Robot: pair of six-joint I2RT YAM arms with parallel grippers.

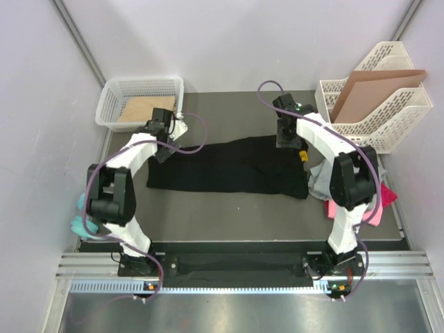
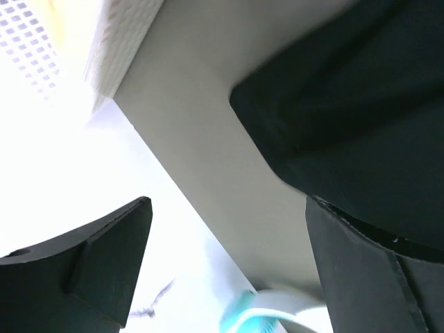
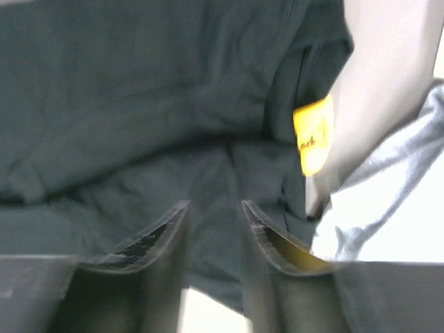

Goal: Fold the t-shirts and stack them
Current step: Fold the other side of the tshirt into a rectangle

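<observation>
1. Down at the near edge, by the right arm's base: pink t-shirt (image 1: 387,195), crumpled, not yet folded. Just beyond it, grey t-shirt (image 1: 319,182), bunched up, touching the right end of the black one.
2. Mid-table (image 1: 229,215) now: black t-shirt (image 1: 229,166), already a long narrow band, lying flat, long axis straight across from left to right.
3. Key relation: one claw at each end of that band, neither arm nearer than the other. From the left gripper (image 2: 227,202), cloth off to the right, its edge just beside the right finger. From the right gripper (image 3: 214,208), cloth directly underneath and stretching away to the left.
4. Left claw: fingers flung wide apart, nothing between them but bare table.
5. Right claw: fingers only a narrow slit apart, dark cloth showing through the gap, no pinch to be made out in a blurred view. Yellow label (image 3: 313,135) just to the right.
6. Poses: left elbow cocked high near its base, forearm reaching forward and inward to the band's left end. Right arm mirrored, forearm angled in over the far right corner.
7. Probably next: a fresh grip on one end, then a carry along the long axis to halve the band.
8. Far back: white basket (image 1: 111,97) on the left, file rack (image 1: 388,132) with cardboard sheet (image 1: 374,87) on the right, both well apart from the cloth.
</observation>
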